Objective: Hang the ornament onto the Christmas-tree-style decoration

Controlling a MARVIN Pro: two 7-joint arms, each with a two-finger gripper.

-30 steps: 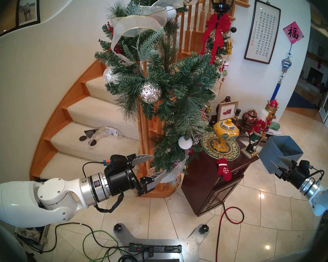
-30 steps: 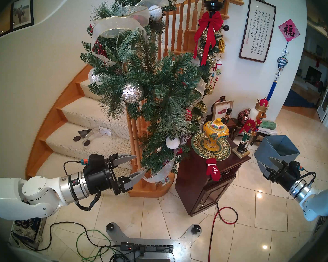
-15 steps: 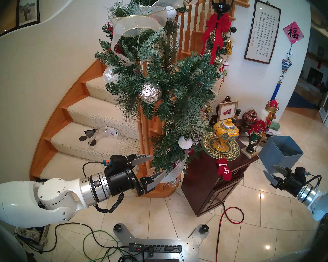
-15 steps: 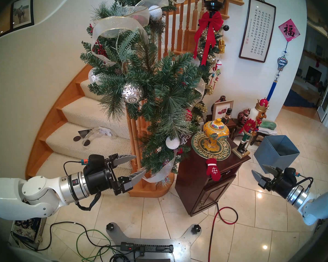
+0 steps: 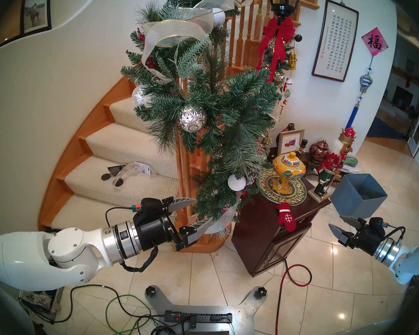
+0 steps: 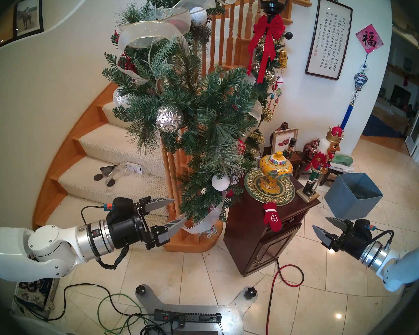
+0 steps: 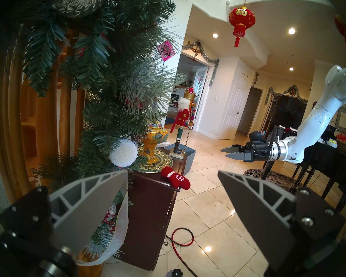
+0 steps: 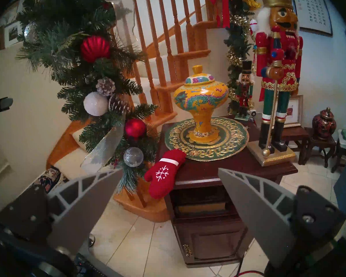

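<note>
1. Since a second ago, the right gripper [image 5: 338, 222] is drifting from beside the blue-grey box [image 5: 358, 196] toward 8 o'clock in the head view, and is now sitting below the box's lower corner, nearer the dark wooden cabinet [image 5: 271, 245]; the left gripper [image 5: 198, 212] is staying where it was.
2. Both grippers are standing with their jaws spread wide and are holding nothing.
3. The red mitten ornament [image 5: 286, 216] is lying on the cabinet's front edge, its cuff touching the green-and-gold round mat [image 5: 298, 189] and its thumb end drooping over the edge toward 5 o'clock.
4. In the right wrist view the mitten ornament [image 8: 164, 173] is appearing between the two fingers, at about 11 o'clock from the gap's middle, well apart from both fingertips.
5. The pine garland [image 5: 218, 114] is hanging down the wooden banister, with a silver patterned ball [image 5: 192, 118] near its middle and a white glittery ball [image 5: 236, 182] lower down.
6. The garland's lower end is hanging just beside the cabinet, at 9 o'clock from the mitten.
7. The left gripper is pointing at the garland's lower end, its upper finger just beside the needles and its lower finger overlapping the sheer ribbon [image 5: 224, 216] in the head view.
8. A yellow lidded urn [image 5: 288, 170] is standing upright on the mat, with a tall nutcracker [image 5: 331, 165] at 3 o'clock from it.
</note>
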